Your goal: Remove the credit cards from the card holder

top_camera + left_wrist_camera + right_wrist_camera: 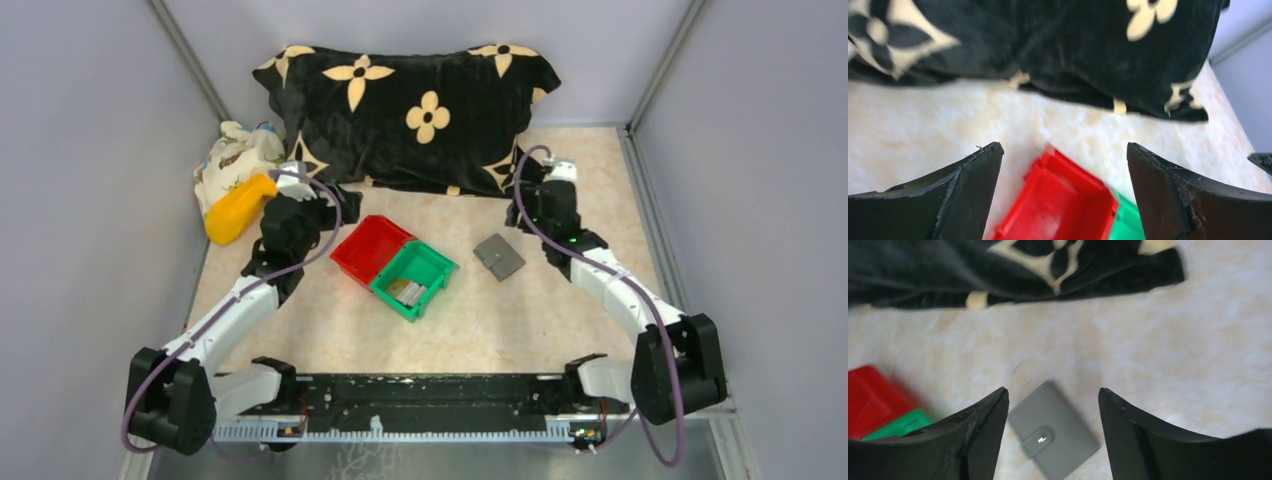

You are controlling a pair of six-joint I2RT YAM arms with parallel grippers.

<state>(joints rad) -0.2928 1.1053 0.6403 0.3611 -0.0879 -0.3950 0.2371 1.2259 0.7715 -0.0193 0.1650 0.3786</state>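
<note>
One grey card holder (498, 256) is lying closed on the table (500, 335), beside two touching bins: one green bin (432, 264), one red bin (368, 250). Right fingers (983, 427) are hovering spread behind it; left fingers (973, 185), spread, are hovering behind and left of the red bin. One pillow (405, 110) is lying behind.

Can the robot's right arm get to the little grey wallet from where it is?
Probably yes. The right gripper hangs open well above the table, behind the card holder, which lies flat and closed. Nothing sits between them, and the green bin is off to one side.
</note>
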